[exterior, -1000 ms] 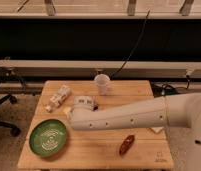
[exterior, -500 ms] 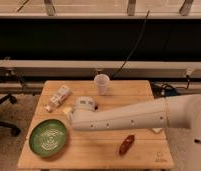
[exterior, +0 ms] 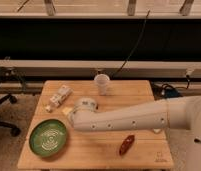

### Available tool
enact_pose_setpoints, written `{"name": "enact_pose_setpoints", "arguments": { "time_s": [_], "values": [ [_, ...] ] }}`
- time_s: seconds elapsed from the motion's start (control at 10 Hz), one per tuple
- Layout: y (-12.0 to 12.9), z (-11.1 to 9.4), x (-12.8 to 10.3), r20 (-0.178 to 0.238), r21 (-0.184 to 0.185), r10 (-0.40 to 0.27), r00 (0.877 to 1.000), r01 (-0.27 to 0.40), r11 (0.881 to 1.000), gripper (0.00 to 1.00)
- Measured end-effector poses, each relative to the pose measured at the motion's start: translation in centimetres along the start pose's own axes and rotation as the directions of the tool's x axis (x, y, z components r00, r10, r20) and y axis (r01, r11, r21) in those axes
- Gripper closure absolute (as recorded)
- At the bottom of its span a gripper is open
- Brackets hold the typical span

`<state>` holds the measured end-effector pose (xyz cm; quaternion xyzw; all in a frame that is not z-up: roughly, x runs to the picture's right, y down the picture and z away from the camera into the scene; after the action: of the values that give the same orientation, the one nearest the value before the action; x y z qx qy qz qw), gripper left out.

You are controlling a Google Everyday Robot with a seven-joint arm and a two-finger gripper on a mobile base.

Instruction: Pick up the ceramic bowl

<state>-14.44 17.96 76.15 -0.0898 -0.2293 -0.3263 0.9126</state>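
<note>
Ceramic bowl (exterior: 48, 138): green w/ pale ring pattern inside, upright on desk (exterior: 139, 95), front-left corner area; nothing in it, nothing touching it.
Pincer (exterior: 74, 119): at left tip of arm, over desk's centre-left, just right of & slightly behind the bowl; released or clenched: cannot tell, tip is hidden by arm's own bulk.
Pincer vs bowl: near, no visible contact; bowl sits flat on the wood.
Arm (exterior: 129, 119): white, thick, comes in from right edge, lies approx. level across desk's middle, row of small dark dots along its side.
White round part: right behind arm's tip; it is the arm's own wrist joint.
White packet (exterior: 59, 96): lying on its side, back-left of desk, angled; apart from bowl.
Cup (exterior: 102, 84): white, upright, back-centre of desk, well apart from bowl.
Red-brown item (exterior: 126, 144): small, elongated, front-right of centre, in front of arm.
Cable (exterior: 130, 50): black, runs down behind desk.
Chair (exterior: 3, 107): dark, partly in view at left edge, on floor.
</note>
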Motion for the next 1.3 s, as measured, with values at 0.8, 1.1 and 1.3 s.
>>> {"name": "enact_pose_setpoints", "arguments": {
  "time_s": [0.8,1.1,1.3],
  "values": [
    [2.9,5.3,-6.8,0.142,-0.126,-0.069,0.987,0.088,0.988,0.2],
    [3.3,5.5,-8.4,0.17,-0.146,-0.095,0.981,0.12,0.982,0.32],
    [3.3,5.1,-9.4,0.176,-0.16,-0.118,0.977,0.147,0.976,0.52]
  ]
}}
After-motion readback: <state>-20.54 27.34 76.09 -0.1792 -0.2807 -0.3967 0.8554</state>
